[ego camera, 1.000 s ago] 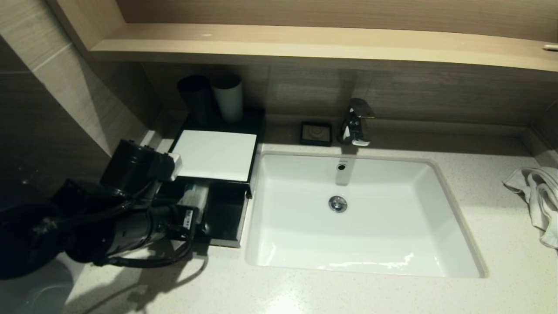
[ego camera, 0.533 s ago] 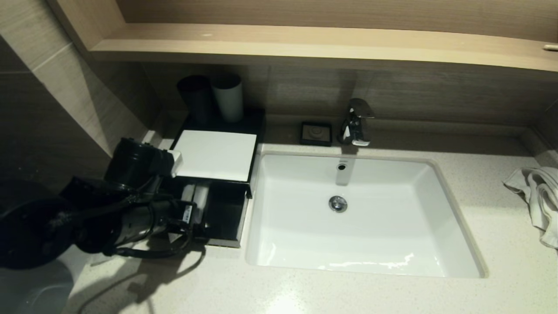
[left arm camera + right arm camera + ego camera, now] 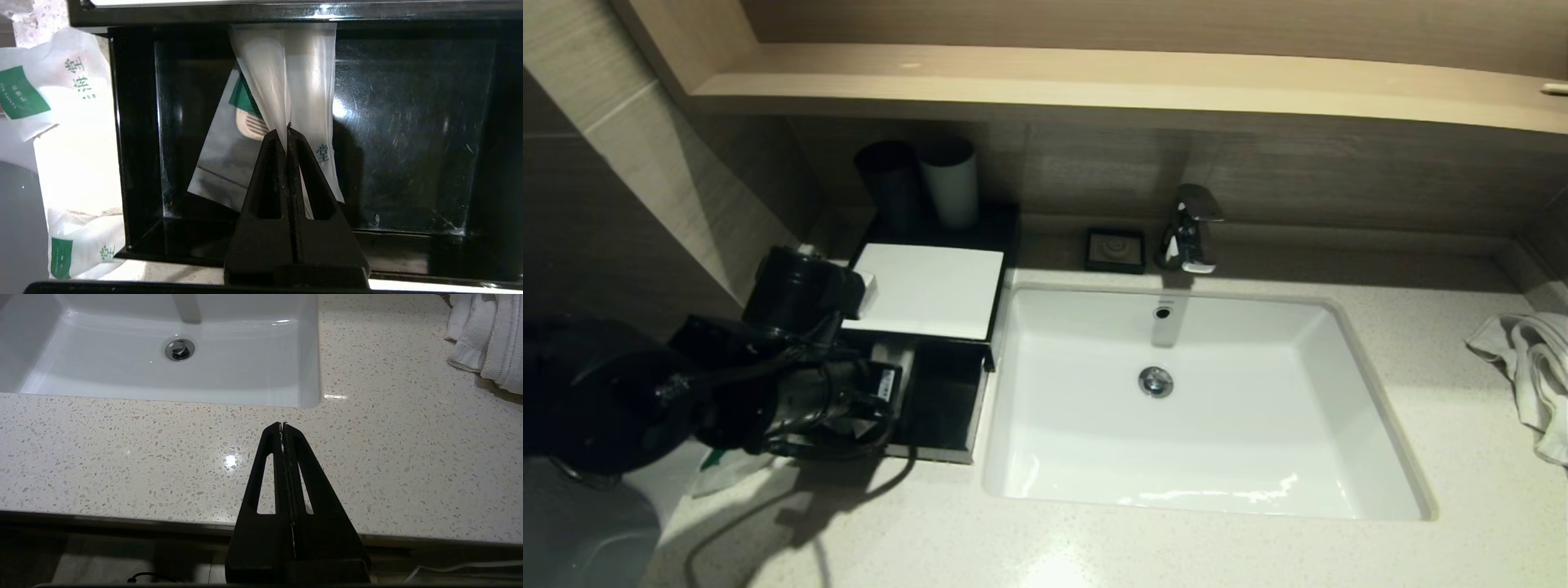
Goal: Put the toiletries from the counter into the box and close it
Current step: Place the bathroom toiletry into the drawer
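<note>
On the far left, two packets (image 3: 28, 98) (image 3: 81, 249) lie on the speckled tabletop (image 3: 1094, 547) beside the box (image 3: 927, 290). The left gripper (image 3: 288, 128) hangs over the box's pulled-out drawer (image 3: 408, 122), its fingers (image 3: 267, 171) pinched tight on a long translucent packet (image 3: 294, 73) that reaches under the box's top; a flat sachet (image 3: 222, 163) lies in the drawer beneath it. Further right, the right gripper (image 3: 282, 425) hovers over the tabletop before the basin (image 3: 171, 375), fingers pressed together with nothing between them.
</note>
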